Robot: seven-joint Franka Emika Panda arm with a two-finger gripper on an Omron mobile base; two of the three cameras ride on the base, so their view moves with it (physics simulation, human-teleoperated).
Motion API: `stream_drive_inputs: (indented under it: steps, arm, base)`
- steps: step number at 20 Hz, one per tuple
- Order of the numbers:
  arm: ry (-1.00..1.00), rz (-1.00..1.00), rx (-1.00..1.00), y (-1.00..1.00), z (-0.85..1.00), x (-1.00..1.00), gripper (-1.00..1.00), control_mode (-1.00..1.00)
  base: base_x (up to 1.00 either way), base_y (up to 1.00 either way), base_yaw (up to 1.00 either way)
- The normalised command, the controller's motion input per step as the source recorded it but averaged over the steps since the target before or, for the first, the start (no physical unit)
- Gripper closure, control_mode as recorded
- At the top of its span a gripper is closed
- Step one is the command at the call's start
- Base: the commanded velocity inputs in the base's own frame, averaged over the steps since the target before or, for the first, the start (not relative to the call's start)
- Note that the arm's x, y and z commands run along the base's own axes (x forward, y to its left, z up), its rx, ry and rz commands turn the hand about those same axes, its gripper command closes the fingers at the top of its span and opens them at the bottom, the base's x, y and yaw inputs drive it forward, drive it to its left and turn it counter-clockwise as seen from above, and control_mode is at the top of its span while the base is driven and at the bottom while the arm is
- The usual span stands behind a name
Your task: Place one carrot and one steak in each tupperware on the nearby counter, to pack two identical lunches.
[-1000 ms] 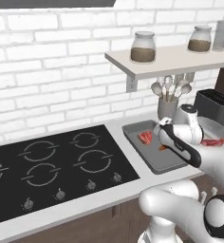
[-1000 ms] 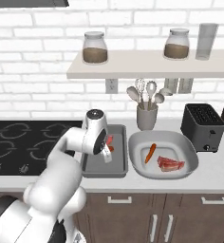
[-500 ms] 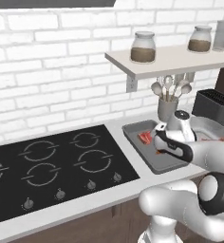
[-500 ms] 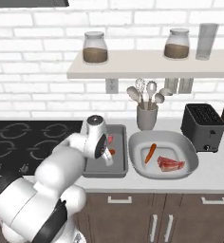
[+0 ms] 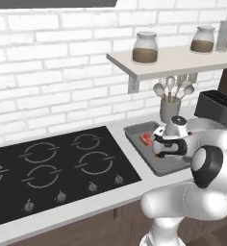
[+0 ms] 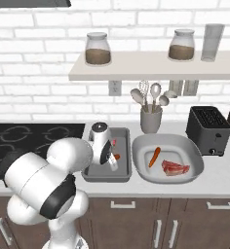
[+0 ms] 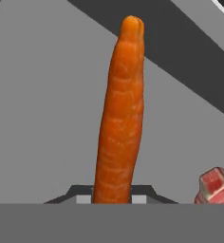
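Left base view: you look forward and down from behind the arm, its white body filling the lower right of the frame. The stovetop (image 5: 62, 168) spreads across the lower left, the dark rectangular tray (image 5: 159, 161) sits right of centre, the shelf (image 5: 175, 62) runs across the upper right.

Right base view: you look from the other side, the arm rising at lower left. The same tray (image 6: 95, 172) lies at centre, the oval basin (image 6: 190, 168) and toaster (image 6: 208, 129) to its right.

Shared: tray, shelf, utensil holder (image 6: 150, 119), toaster, brick wall.

Hand view: you sit very close, looking along a carrot (image 7: 121, 118) that runs up the middle of the frame, grey tray floor behind, a steak (image 7: 216, 186) at lower right.
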Motion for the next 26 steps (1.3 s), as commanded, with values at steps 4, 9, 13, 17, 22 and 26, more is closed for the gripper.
stream_drive_inputs:
  steps: [4, 9, 13, 17, 22, 26]
  arm:
    - [-0.03, -0.04, 0.00, -0.26, -0.04, 0.40, -1.00, -1.00]
    - [-0.07, 0.00, 0.00, -0.02, 0.37, -0.01, -1.00, -1.00]
    - [-0.14, 0.00, 0.00, 0.11, 0.98, -0.82, -1.00, -1.00]
    - [-0.25, 0.00, 0.00, 0.02, 0.93, -0.82, -1.00, -1.00]
    - [-0.18, 0.00, 0.00, -0.04, 0.29, -0.54, -1.00, -1.00]
    - [-0.03, 0.00, 0.05, -0.25, 0.00, -0.25, -1.00, -1.00]
  base:
    - [0.00, 0.00, 0.00]
    - [0.00, 0.00, 0.00]
    - [0.00, 0.00, 0.00]
    - [0.00, 0.00, 0.00]
    - [0.00, 0.00, 0.00]
    - [0.00, 0.00, 0.00]
